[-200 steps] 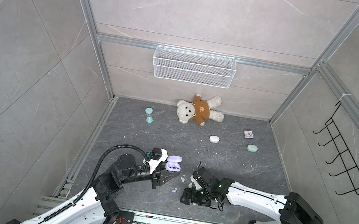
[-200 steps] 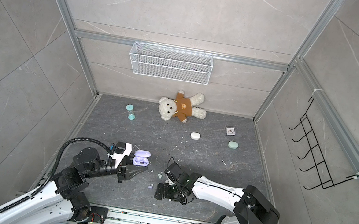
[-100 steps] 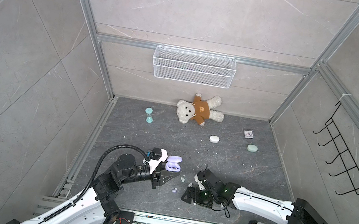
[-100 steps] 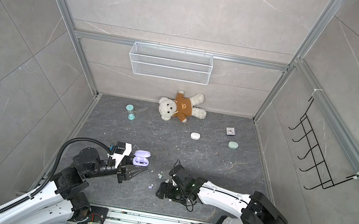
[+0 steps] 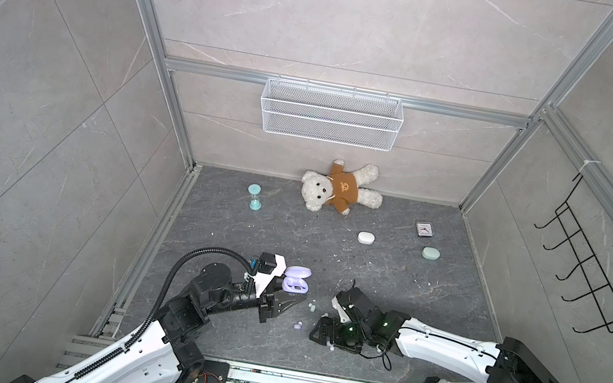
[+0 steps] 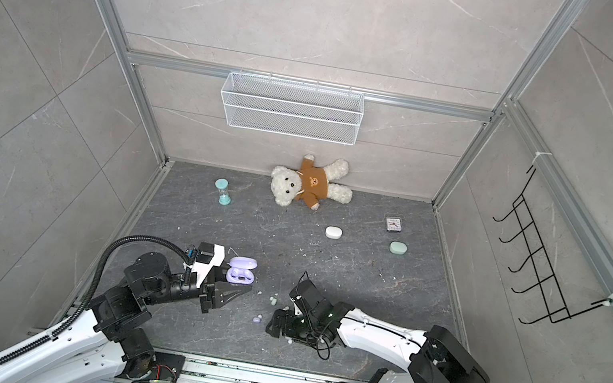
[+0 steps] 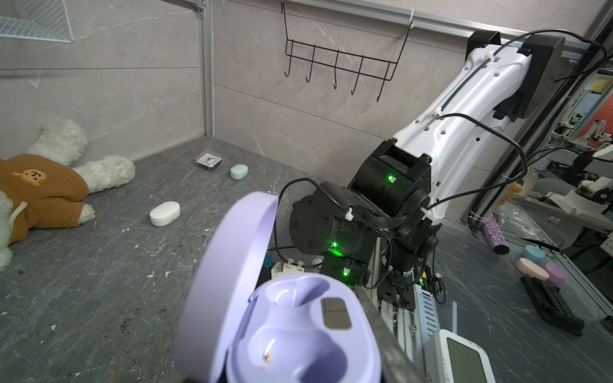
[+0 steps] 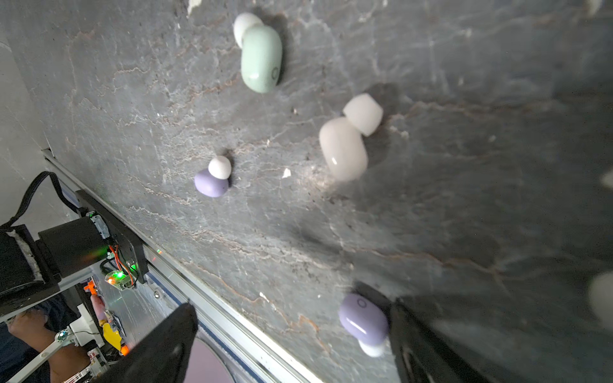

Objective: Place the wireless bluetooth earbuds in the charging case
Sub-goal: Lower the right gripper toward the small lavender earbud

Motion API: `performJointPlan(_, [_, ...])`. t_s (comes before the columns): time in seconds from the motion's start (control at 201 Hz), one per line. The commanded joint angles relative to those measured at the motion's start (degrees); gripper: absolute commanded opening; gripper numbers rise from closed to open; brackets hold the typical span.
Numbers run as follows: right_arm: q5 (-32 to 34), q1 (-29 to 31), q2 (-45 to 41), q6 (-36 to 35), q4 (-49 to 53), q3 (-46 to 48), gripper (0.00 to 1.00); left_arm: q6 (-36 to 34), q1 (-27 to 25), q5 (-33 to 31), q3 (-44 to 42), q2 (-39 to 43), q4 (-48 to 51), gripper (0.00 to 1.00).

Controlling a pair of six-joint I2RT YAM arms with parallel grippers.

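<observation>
Since both sockets of the lilac charging case stand bare, we judge that no bud has been seated yet and nearly the whole job lies ahead. Nearest to us, the right gripper hangs low over the grey floor with its jaws spread wide. A lilac earbud lies on the floor between them, touching or just beside one finger, and it is not gripped. A little beyond, we see a second lilac earbud, a white earbud and a mint earbud lying loose and apart from one another. The other two buds we cannot make out for sure. Across from that arm, the left gripper is clamped on the lilac charging case, with the lid swung open and the sockets facing up. Farther back, a white case and a mint case sit closed, well apart from the buds. Beyond them a small clock, an hourglass and a teddy bear lie near the back wall. We reckon the step in hand is closing on the near lilac bud, and so small a thing beside one finger could skid away as the jaws come together.
</observation>
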State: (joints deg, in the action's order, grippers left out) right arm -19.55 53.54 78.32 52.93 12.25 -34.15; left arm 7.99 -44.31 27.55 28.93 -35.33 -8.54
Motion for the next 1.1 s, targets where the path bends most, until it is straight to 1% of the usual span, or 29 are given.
performJointPlan(0.0, [0.3, -0.2, 1.8, -1.1, 2.3, -0.3, 0.92, 0.0, 0.1, 0.3, 2.8, 0.3, -1.7, 0.15])
performJointPlan(0.294, [-1.0, 0.3, 0.3, -1.1, 4.6, -1.2, 0.91, 0.1, 0.1, 0.1, 2.4, 0.8, -1.7, 0.14])
performJointPlan(0.453, [-1.8, 1.5, 0.1, -1.0, 5.6, -2.5, 0.9, 0.3, 0.1, 0.0, 2.1, 1.1, -1.7, 0.15])
performJointPlan(0.791, [-1.2, 3.1, 2.1, -1.4, 5.7, -5.0, 0.9, 0.6, 0.1, -0.1, 1.3, 1.5, -2.4, 0.15])
performJointPlan(1.1, [-1.5, 4.6, 3.9, -1.6, 6.1, -7.1, 0.9, 0.6, 0.1, -0.5, 1.1, 3.2, -1.0, 0.14])
